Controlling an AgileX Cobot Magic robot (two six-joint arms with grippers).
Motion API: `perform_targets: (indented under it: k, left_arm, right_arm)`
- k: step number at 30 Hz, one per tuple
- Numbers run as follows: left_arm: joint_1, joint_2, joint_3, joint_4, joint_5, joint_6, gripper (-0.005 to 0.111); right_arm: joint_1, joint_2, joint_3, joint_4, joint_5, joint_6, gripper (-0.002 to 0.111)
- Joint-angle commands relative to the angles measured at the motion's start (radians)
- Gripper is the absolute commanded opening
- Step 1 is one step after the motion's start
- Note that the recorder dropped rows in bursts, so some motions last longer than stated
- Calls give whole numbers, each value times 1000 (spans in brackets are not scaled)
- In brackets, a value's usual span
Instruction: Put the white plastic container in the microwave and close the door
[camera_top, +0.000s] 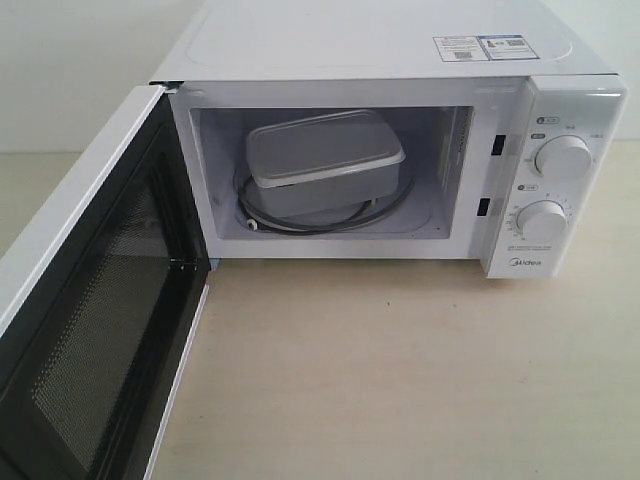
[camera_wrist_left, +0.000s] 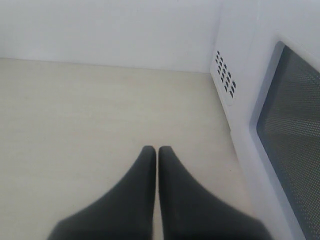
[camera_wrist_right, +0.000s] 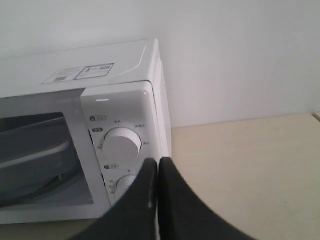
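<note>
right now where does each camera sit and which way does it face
Exterior: in front of and above the microwave, looking into its open cavity at the white plastic container; door open; no arm shows.
Left wrist: above the table, facing the wall past the shut left gripper, beside the door's outer side.
Right wrist: facing the microwave's dials past the shut right gripper.
Shared: exterior and right wrist both show dials and container.

Light bright, soft, even. Microwave (camera_top: 330, 40) top nearly washes out against the pale wall (camera_top: 60, 60). Cavity dimmer, with a soft shadow beneath the container (camera_top: 325, 165). Door (camera_top: 100, 330) mesh dark, slightly grainy. Surface (camera_top: 420, 380) matte, evenly lit. Both wrist views soft; the black fingers (camera_wrist_left: 135, 200) are blurred and featureless up close.
</note>
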Motion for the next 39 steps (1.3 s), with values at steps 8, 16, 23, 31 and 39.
perform_targets:
  k: [8, 16, 23, 31, 39]
  left_arm:
    - [-6, -3, 4, 0, -4, 3, 4]
    - [-6, -3, 4, 0, -4, 3, 4]
    - [-6, -3, 4, 0, -4, 3, 4]
    - [-6, -3, 4, 0, -4, 3, 4]
    - [-6, -3, 4, 0, -4, 3, 4]
  right_arm:
    - [0, -282, 224, -109, 13, 112, 0]
    - [0, -480, 224, -560, 330, 474, 0]
    - [-2, -480, 224, -565, 429, 442, 0]
    - [-2, -480, 224, -529, 429, 448, 0]
    - [-2, -480, 224, -529, 427, 448, 0]
